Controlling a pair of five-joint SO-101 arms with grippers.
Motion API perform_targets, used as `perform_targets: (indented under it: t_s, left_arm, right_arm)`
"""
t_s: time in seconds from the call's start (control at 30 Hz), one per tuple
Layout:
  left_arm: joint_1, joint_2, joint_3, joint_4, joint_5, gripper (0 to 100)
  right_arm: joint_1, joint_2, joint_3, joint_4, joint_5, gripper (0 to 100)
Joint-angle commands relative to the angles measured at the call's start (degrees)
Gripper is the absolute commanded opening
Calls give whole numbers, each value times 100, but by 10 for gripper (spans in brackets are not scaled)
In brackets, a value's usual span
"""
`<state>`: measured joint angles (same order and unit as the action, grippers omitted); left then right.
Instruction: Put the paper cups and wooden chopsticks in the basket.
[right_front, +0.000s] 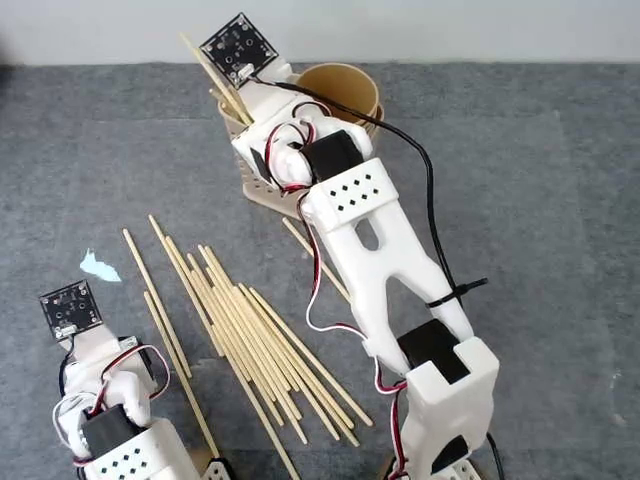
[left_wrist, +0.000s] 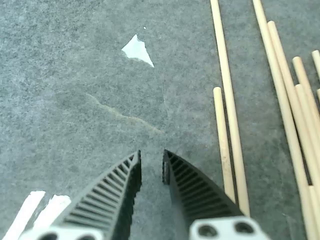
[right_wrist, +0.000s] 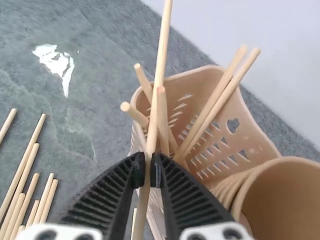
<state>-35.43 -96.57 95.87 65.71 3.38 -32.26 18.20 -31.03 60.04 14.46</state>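
High view: your right arm stretches to the basket, with paper cups inside it and loose chopsticks fanned across the grey mat. Left wrist view: your left gripper hangs narrowly parted and empty, near those sticks. Right wrist view: your right gripper pinches one chopstick beside the basket's wall, where others stand.

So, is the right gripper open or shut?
Shut: the right gripper clamps a wooden chopstick by the basket.
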Motion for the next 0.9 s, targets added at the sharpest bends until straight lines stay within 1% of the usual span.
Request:
perform_targets:
  t_s: [0.0,0.43,0.53,0.67,0.87]
  left_arm:
    - [-35,-18,-75,-26,-35,78]
    - [-35,-18,-75,-26,-35,78]
    - [-35,-18,-75,-26,-35,78]
    - [-35,-18,-75,-26,-35,78]
    - [-35,-18,-75,-26,-35,78]
  right_arm:
    - [-22,-418,-466,251,88,7]
    - [-31,-778,-659,347,70,8]
    - [-48,-769,-659,743,62,11]
    - [-242,-778,-659,1543,35,12]
    - [-303,-725,-642,2703,-738,13]
